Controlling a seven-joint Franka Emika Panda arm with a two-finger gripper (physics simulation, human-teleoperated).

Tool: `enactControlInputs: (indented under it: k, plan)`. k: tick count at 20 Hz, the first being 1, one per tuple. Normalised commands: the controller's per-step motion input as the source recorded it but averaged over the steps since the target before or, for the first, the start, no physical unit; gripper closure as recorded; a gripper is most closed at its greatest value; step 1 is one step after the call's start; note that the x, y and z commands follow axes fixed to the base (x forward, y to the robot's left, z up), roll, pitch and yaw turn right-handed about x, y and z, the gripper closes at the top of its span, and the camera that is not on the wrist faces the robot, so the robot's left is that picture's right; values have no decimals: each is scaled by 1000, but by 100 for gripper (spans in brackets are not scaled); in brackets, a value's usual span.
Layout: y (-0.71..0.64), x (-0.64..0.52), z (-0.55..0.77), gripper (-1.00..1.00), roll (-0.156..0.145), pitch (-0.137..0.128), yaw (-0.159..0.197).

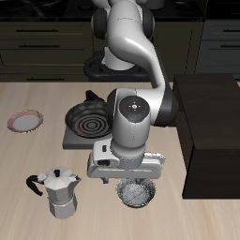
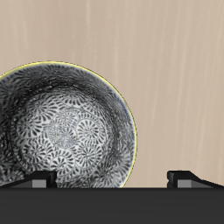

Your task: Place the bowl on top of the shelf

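The bowl [image 1: 137, 193] is small, silvery grey and speckled inside, and it rests on the table near the front edge. In the wrist view the bowl [image 2: 66, 127] lies close below the camera, upright and empty. My gripper [image 1: 128, 178] hovers just above it, open wide, with nothing between its fingers. The gripper [image 2: 112, 179] is off-centre to the bowl: one fingertip [image 2: 39, 180] hangs over the bowl's inside and the other stands outside its rim. The shelf [image 1: 212, 122] is a large dark boxy cabinet beside the bowl, and its flat top is bare.
A silver moka pot [image 1: 58, 193] stands beside the bowl near the front edge. Farther back, a black frying pan [image 1: 92, 120] sits on a grey stove plate [image 1: 71, 139]. A pinkish red-rimmed plate [image 1: 25, 120] lies near the far table side.
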Motion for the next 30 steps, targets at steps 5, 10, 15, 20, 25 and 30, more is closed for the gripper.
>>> enactControlInputs:
  k: [5,10,15,20,25,30]
  plan:
    - [5,-5,-173,-100,4,23,11]
    - [1,-14,-161,-100,0,19,16]
    - [-12,-21,-205,100,-4,38,-13]
    - [20,-81,29,100,15,1,-11]
    - [65,-75,156,100,30,-20,-13]
    - [32,-60,268,100,-4,-45,29]
